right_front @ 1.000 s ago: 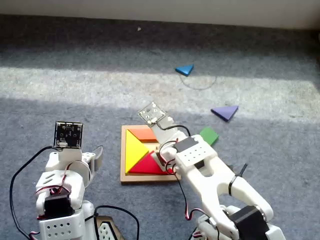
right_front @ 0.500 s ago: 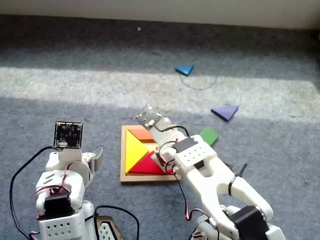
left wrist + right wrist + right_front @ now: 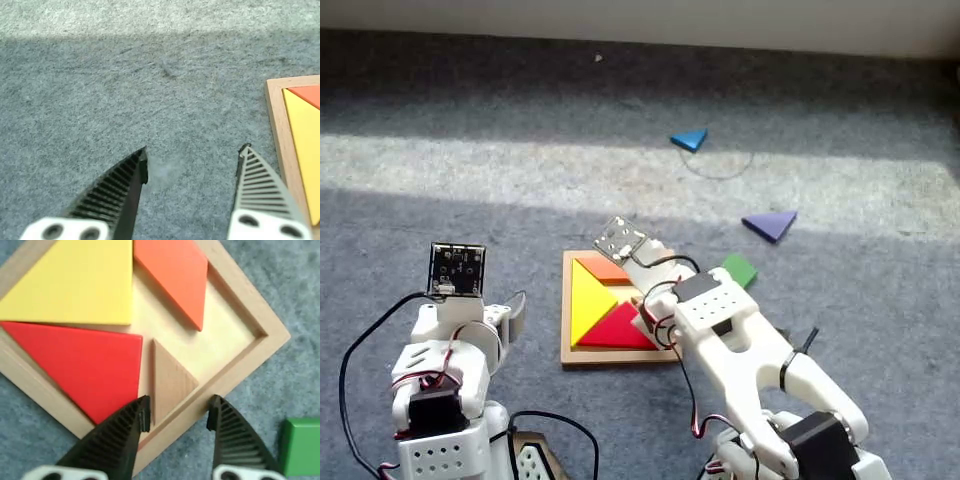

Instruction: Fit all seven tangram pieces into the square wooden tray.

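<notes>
Four of seven pieces lie in the tray; three are outstanding. Task judged a little over half complete.

1. Left gripper [image 3: 192,155]: near left of the scene, over bare grey felt [image 3: 470,180], just left of the tray. Jaws apart, nothing between them.
2. Square wooden tray [image 3: 566,300]: centre, near side.
 - Yellow large triangle [image 3: 588,300]: left portion of the tray.
 - Orange parallelogram [image 3: 608,268]: along the far edge.
 - Red large triangle [image 3: 615,330]: along the near edge, flush against the yellow.
 - Plain wood triangle [image 3: 170,385]: just beside the red piece, lying flat on the tray floor.
 - Bare floor shows in the right part of the tray.
3. Right gripper [image 3: 177,407]: over the tray's near right part. Jaws apart, one tip either side of the plain wood triangle, not clamped on it as far as can be seen.
4. Blue triangle [image 3: 690,140]: far, well apart from the tray.
5. Green square [image 3: 738,270]: on the felt just beside the tray's right rim.
6. Purple triangle [image 3: 770,224]: right, farther off than the green square.
</notes>
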Controlling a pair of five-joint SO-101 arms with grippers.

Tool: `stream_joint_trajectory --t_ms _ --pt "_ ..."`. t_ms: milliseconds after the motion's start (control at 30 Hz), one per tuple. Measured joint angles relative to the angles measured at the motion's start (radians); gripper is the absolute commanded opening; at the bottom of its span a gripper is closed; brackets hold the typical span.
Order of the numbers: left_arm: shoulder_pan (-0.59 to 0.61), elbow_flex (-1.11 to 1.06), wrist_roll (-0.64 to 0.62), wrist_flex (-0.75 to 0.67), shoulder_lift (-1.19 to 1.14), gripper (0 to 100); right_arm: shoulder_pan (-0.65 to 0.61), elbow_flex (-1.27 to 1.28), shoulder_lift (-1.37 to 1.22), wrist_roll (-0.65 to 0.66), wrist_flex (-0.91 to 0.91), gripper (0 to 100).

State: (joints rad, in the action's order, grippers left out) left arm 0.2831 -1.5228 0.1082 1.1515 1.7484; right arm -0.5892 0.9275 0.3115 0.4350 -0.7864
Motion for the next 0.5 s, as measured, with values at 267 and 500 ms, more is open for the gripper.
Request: stream_joint_trajectory --t_ms 267,500 --pt "0.000 0.000 0.000 0.000 0.000 29 -0.025 0.000 0.000 0.000 0.003 18.0" --pt "0.000 0.000 0.000 0.000 0.000 29 -0.060 0.000 0.000 0.000 0.017 18.0"
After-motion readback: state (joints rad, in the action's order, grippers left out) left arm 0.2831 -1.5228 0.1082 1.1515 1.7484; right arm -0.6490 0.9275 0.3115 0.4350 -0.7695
